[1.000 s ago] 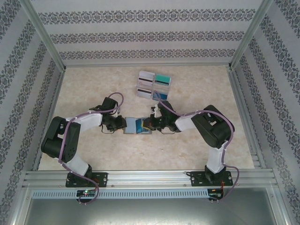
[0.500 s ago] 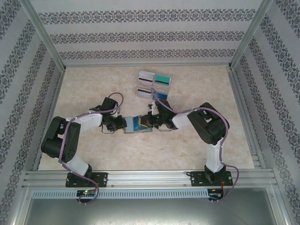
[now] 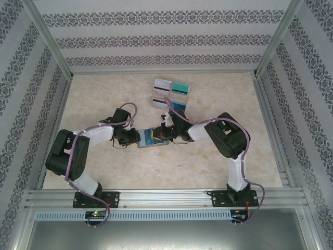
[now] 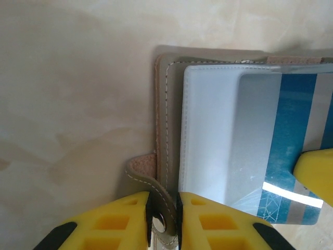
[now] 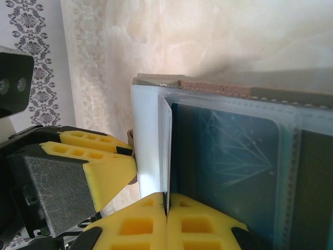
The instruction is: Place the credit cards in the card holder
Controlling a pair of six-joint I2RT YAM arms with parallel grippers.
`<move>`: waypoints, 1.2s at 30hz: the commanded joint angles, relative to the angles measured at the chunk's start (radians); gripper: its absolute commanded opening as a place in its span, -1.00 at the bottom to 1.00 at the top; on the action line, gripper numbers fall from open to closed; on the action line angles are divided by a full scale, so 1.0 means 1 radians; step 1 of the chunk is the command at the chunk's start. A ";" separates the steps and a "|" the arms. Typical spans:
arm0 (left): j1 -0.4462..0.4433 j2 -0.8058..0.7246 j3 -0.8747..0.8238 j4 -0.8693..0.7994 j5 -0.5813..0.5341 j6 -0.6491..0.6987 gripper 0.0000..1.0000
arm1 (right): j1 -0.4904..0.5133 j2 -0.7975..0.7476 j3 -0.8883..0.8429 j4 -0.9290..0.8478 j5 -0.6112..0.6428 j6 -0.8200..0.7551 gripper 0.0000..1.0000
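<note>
Insertion step in hand. Card holder (image 4: 208, 130) lies open near mid-table (image 3: 104, 94), between my two arms, well clear of every edge.

Left gripper (image 4: 162, 208): clamped on the holder's snap tab, pinning the wallet flat.

Right gripper (image 5: 166, 205): jaws pressed together on a thin edge seen end-on. I read it as the blue card (image 4: 296, 130), though it could be the clear pocket leaf. The card looks partly under the clear pocket, with its trailing end out toward the right gripper.

Card rack (image 3: 170, 94) sits toward the far edge, with more cards in it.

Next: push the card toward the left gripper until it seats, keeping it level with the pocket mouth. Left hold must not slip. Then release and go for the rack.
</note>
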 commanded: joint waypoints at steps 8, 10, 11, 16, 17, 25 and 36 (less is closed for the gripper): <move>-0.026 0.019 -0.010 0.009 0.010 -0.010 -0.59 | 0.047 0.001 0.101 -0.337 0.034 -0.156 -0.66; -0.026 0.015 -0.010 -0.001 0.002 -0.006 -0.59 | 0.048 -0.038 0.118 -0.427 0.072 -0.211 -0.53; -0.025 0.012 -0.011 -0.006 -0.003 -0.004 -0.60 | 0.045 -0.061 0.124 -0.464 0.093 -0.235 -0.49; -0.026 0.015 -0.016 0.000 -0.004 -0.008 -0.60 | 0.041 -0.118 0.205 -0.665 0.171 -0.364 -0.43; -0.026 0.017 -0.017 0.007 -0.002 -0.010 -0.60 | 0.041 -0.117 0.223 -0.694 0.183 -0.386 -0.43; -0.025 0.000 -0.030 0.008 -0.008 -0.015 -0.60 | 0.039 -0.121 0.324 -0.838 0.236 -0.472 -0.43; -0.025 0.007 -0.030 0.018 0.000 -0.018 -0.60 | 0.050 -0.081 0.332 -0.834 0.231 -0.473 -0.47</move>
